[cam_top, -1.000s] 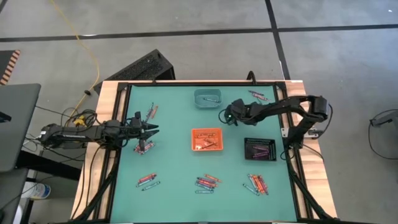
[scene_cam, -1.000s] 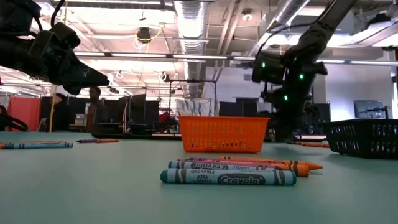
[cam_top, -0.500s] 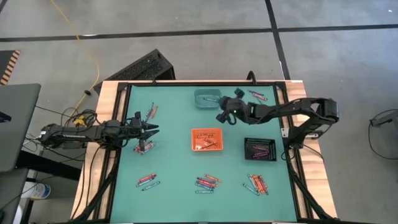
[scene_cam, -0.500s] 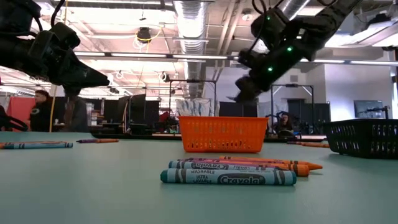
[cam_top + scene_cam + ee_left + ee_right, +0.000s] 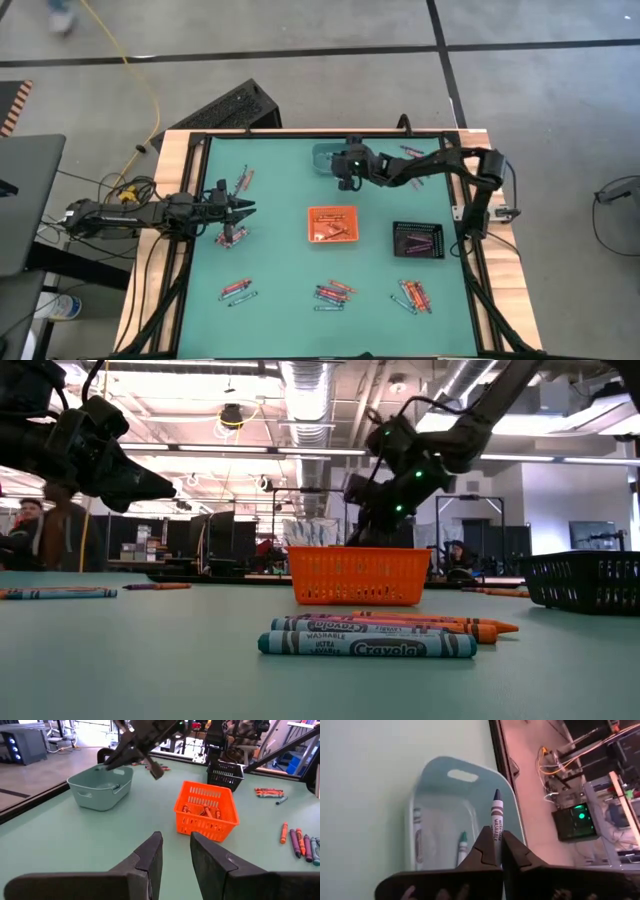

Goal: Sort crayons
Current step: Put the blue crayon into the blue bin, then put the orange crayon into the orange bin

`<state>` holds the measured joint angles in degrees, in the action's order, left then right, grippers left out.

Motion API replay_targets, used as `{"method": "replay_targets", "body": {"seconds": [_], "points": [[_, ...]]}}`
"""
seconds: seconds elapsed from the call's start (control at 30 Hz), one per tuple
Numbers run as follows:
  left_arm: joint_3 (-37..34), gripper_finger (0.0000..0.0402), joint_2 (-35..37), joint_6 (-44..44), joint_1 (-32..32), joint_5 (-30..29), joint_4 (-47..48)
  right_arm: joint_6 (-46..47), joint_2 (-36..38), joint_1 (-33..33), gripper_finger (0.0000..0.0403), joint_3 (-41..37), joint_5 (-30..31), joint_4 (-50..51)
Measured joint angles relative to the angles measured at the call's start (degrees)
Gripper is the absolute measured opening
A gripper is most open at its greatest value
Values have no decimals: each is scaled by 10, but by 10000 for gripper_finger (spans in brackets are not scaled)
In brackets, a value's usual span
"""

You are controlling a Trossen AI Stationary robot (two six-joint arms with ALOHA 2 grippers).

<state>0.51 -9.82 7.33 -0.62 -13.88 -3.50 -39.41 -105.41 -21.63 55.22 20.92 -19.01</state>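
Right end effector (image 5: 493,851) pinching blue-grey crayon (image 5: 496,822) above teal tray (image 5: 427,785), at table's far edge. Left end effector (image 5: 175,852) spread, empty, hovering near left edge. Crayon light, stiff, waxy, snaps easily; best gripped mid-length on paper wrapper.

Right gripper (image 5: 341,180) has swung left and farther back from beside the orange tray (image 5: 333,223); now over the right part of the teal tray (image 5: 326,153), clamping a blue-grey crayon (image 5: 497,821). In the background, a person (image 5: 28,532) has walked left.
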Motion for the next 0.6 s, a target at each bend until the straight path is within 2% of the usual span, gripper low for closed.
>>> {"method": "replay_targets", "body": {"seconds": [0.23, 0.6], "points": [[0, 88, 0, 0, 0, 1, 0, 2, -27, -2, 20, 36, 17, 36], [0, 88, 0, 0, 0, 1, 0, -12, -26, 2, 87, 36, 47, 55]]}}
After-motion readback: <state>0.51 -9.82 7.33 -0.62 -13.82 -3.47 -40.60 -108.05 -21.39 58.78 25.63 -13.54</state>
